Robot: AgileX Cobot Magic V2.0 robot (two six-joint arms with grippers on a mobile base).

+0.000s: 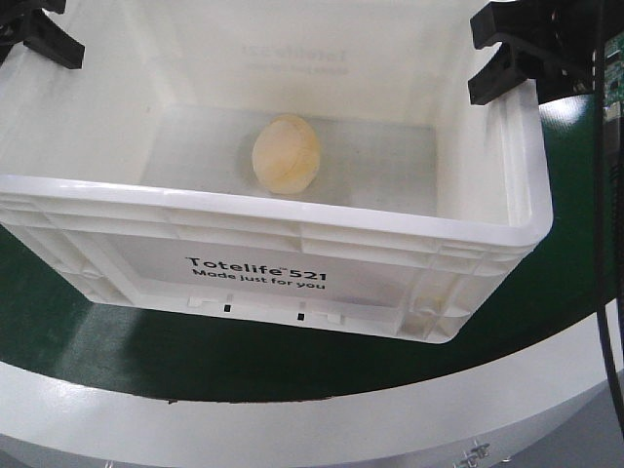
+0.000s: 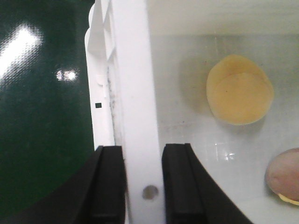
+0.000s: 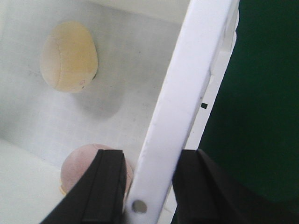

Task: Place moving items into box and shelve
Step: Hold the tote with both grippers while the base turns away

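Note:
A white open box [image 1: 292, 210] marked "Totelife 521" stands on the green surface. A pale yellow oval item [image 1: 286, 153] lies on its floor, also in the left wrist view [image 2: 239, 89] and the right wrist view [image 3: 69, 56]. A pinkish round item [image 2: 285, 176] lies near it, partly behind a finger in the right wrist view [image 3: 79, 163], and is hidden in the front view. My left gripper [image 1: 44, 34] straddles the box's left wall [image 2: 133, 93], jaws closed onto it. My right gripper [image 1: 487, 60] straddles the right wall [image 3: 187, 93], jaws closed onto it.
The dark green surface [image 1: 575, 292] curves round the box, with a white rounded edge [image 1: 292, 419] in front. A black cable [image 1: 603, 244] hangs down at the right. Green surface lies outside both gripped walls.

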